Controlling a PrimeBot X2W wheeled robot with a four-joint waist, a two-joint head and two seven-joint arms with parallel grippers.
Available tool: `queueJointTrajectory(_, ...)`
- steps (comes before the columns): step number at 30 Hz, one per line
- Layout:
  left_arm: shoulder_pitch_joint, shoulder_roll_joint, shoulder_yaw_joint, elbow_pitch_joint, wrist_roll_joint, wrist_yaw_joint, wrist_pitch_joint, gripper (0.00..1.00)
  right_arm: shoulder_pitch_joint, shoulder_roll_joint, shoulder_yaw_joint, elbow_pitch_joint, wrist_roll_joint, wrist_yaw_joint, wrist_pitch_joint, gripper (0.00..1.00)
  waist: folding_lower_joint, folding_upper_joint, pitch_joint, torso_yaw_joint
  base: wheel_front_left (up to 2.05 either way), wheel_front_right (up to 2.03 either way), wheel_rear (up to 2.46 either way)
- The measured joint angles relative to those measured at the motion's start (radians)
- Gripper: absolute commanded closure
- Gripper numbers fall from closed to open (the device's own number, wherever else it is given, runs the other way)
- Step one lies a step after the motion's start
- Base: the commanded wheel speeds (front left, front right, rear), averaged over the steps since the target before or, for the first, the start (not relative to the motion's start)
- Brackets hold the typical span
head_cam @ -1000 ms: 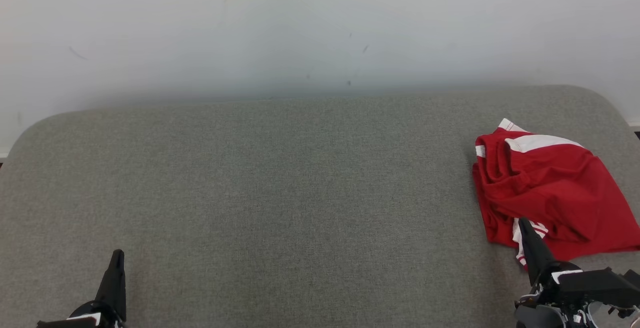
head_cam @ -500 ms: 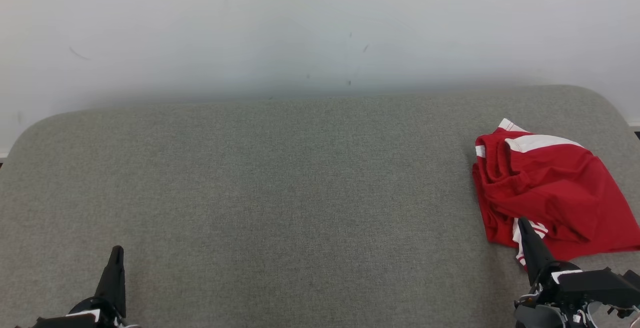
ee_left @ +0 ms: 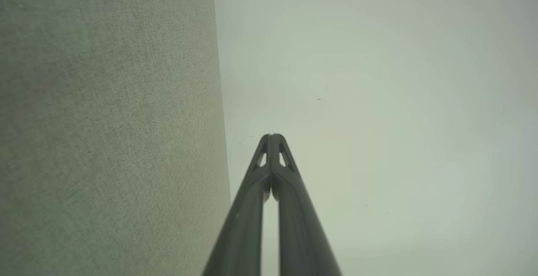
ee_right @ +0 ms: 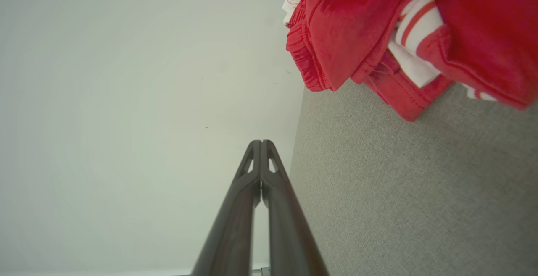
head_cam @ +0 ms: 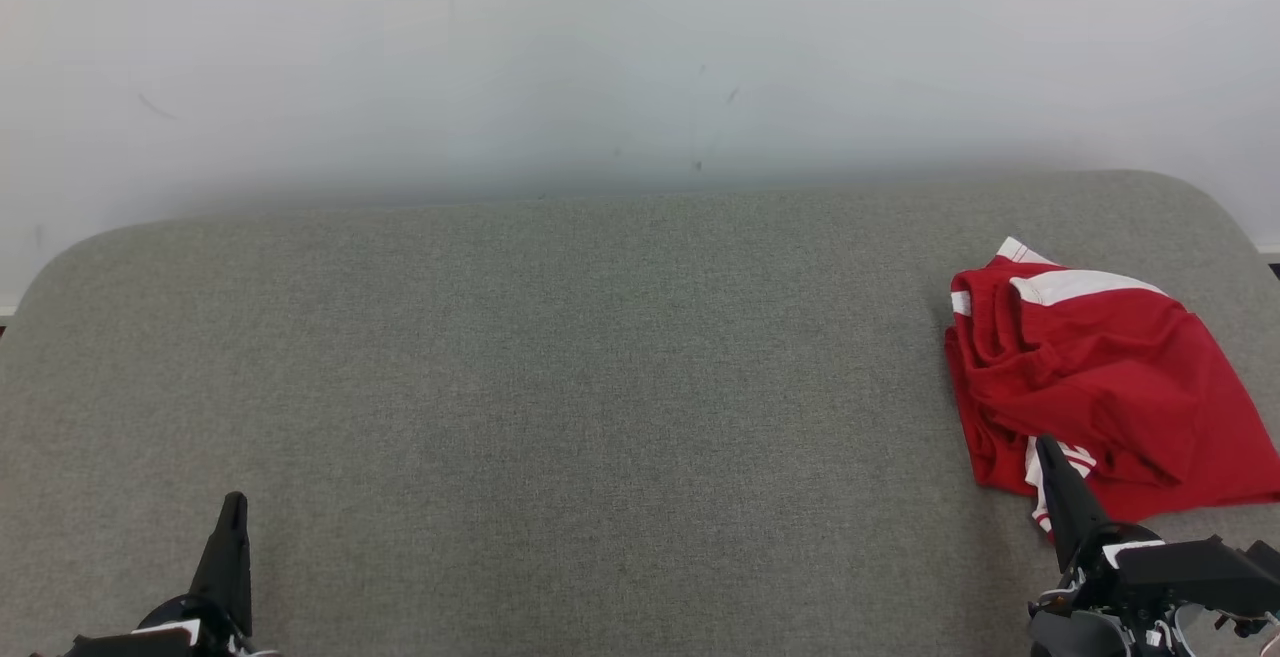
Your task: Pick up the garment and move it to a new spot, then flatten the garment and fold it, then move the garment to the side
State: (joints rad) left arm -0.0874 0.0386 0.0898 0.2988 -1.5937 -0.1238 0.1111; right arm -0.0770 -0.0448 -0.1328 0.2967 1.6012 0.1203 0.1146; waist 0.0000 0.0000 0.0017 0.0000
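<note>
Both end effectors have their two dark fingers pressed together, tip against tip, with nothing between them. In the head view, the left end effector (head_cam: 234,503) rises from the lower left corner over bare grey fabric, well apart from the cloth. The right end effector (head_cam: 1043,444) rises from the lower right, and its tip overlaps the near edge of the garment (head_cam: 1100,377).

The garment is red with white bands. It lies crumpled in a loose heap on the far right part of the desk (head_cam: 600,387), close to the right edge, with a white stripe showing at its far side and another near the right fingertip. The desk is covered in grey woven fabric, has rounded far corners, and stands against a pale wall (head_cam: 600,57).

In the right wrist view, the right end effector (ee_right: 260,142) points along the line where desk (ee_right: 399,183) meets wall (ee_right: 126,99). There the garment (ee_right: 357,24) sits off to one side of the fingers, so the tip is probably clear of the cloth, though contact is hard to judge from these angles. A ribbed red hem and a white panel with red stripes show in the folds.

In the left wrist view, the left end effector (ee_left: 272,135) points at the wall (ee_left: 378,99), with the desk (ee_left: 105,120) alongside.
</note>
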Motion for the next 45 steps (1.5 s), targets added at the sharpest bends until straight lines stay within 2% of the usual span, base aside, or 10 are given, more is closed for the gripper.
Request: queueJointTrajectory(45, 0.0, 0.0, 0.0, 0.0, 0.0, 0.0, 0.0, 1.0, -0.001, 0.0, 0.0, 0.0, 0.0, 0.0, 0.0, 1.0, -0.0001, 0.0, 0.0, 0.0, 0.0, 0.0, 0.0)
